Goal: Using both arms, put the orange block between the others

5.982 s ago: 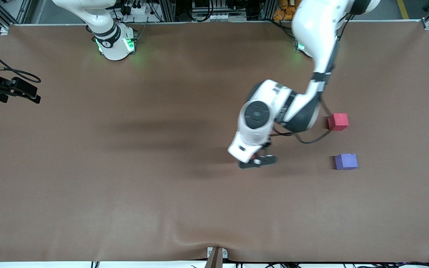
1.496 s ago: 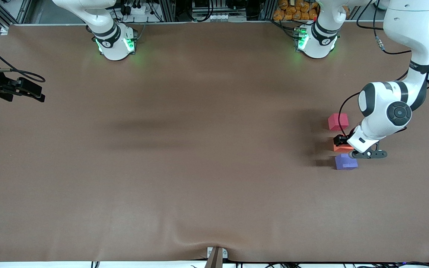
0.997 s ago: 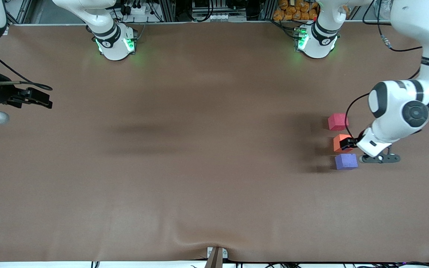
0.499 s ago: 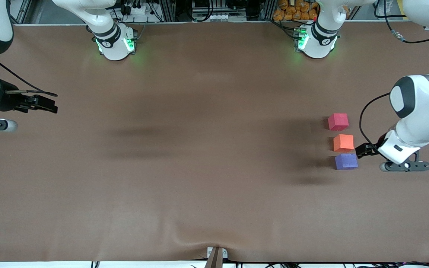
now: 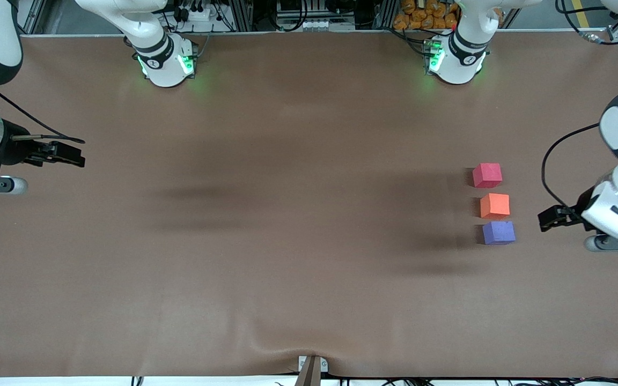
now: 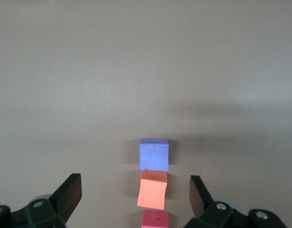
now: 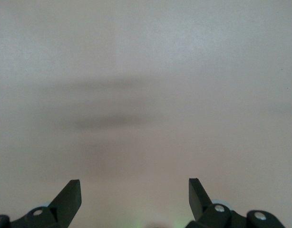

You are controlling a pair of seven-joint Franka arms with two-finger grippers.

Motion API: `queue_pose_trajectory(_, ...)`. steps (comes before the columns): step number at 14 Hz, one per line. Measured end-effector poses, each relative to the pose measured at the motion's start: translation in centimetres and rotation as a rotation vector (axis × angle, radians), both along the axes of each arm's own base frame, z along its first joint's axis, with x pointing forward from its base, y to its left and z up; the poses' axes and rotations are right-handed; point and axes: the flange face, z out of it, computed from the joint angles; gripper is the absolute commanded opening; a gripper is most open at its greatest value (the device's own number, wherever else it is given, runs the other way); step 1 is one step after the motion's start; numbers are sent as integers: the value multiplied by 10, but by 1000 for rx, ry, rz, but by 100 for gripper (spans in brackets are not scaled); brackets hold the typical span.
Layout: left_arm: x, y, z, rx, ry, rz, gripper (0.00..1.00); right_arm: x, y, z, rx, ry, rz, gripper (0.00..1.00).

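Observation:
The orange block sits on the brown table between the others: the pinkish-red cube farther from the front camera and the purple-blue cube nearer. The three form a short row with small gaps. My left gripper hangs open and empty over the table, off the row toward the left arm's end. In the left wrist view the purple-blue cube, orange block and pinkish-red cube line up between the spread fingers of the left gripper. My right gripper is open over bare table at the right arm's end, with nothing in front of the right gripper in its wrist view.
Both arm bases glow green at the table's back edge. A small metal bracket sits at the front edge, with a wrinkle in the brown mat beside it.
My left gripper has backed off the orange block toward the left arm's end of the table, leaving the block in the row. The right gripper drifted slightly toward the table's middle.

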Motion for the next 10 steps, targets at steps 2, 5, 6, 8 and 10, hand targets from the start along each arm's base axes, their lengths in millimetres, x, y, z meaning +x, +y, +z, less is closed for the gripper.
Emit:
queue_pose_trajectory(2,-6,0,18,-1,-1,2,100,0,0,1,0,-2,0,100)
queue_pose_trajectory(5,-18,-4,56,-8,-1,-4,100,0,0,1,0,-4,0,100)
queue_pose_trajectory(6,-24,-6,72,-10,7,-5,100,0,0,1,0,-4,0,100)
queue_pose_trajectory(8,-33,-9,103,-14,7,-9,100,0,0,1,0,-4,0,100)
queue_pose_trajectory(10,-44,-12,129,-19,-9,-12,100,0,-1,2,1,-5,6,100)
